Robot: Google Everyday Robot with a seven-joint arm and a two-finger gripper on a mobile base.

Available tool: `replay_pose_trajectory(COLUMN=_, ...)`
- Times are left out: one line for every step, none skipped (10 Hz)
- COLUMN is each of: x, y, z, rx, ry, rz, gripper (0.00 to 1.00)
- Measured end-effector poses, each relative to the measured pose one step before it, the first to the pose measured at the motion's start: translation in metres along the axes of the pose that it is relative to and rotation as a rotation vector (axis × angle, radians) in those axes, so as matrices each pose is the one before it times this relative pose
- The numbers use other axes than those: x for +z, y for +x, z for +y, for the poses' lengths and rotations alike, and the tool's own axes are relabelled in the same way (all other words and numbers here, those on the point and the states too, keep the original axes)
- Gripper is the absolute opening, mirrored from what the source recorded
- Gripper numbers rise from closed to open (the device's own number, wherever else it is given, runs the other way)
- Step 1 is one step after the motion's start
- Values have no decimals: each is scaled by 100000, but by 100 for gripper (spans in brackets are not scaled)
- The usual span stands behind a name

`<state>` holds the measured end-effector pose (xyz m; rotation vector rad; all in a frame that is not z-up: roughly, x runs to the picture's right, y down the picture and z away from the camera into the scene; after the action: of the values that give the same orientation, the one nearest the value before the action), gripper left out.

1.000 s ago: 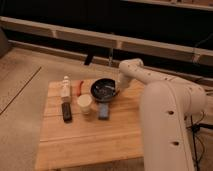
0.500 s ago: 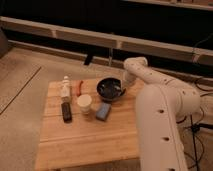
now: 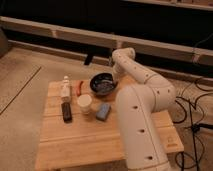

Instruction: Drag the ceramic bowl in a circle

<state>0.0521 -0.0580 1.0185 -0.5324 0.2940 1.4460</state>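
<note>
Wooden desk (image 3: 75, 145): nearest, black remote-like bar (image 3: 66, 111) & blue block (image 3: 103, 111) w/ white cup (image 3: 85, 102) btwn (contents can't tell), then white bottle (image 3: 65, 88), red item (image 3: 80, 87), ceramic bowl (image 3: 102, 84) far-center, speckled grey inside, pincer (image 3: 114, 80) pinched narrow at its arm-side rim.

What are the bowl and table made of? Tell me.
Ceramic bowl: likely glazed ceramic, dark glossy rim, speckled grey inside. Table: bare pale wood, plank seams visible. End effector: shut, at the bowl's right rim.
</note>
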Motion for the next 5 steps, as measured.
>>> replay_pose_trajectory(x=81, y=-342, z=1262, rx=-1021, ry=-1640, rz=-2, gripper=0)
replay_pose_trajectory(x=52, y=-120, z=843, rx=-197, ry=-1547, rz=4, gripper=0)
replay_pose_trajectory(x=-276, y=-156, z=1033, rx=915, ry=-3216, rz=-951, gripper=0)
replay_pose_trajectory(x=-712, y=-105, z=600, rx=2629, ry=-3363, rz=-2025, gripper=0)
replay_pose_trajectory(x=-848, y=180, z=302, rx=2353, ry=-2313, rz=-2300, gripper=0)
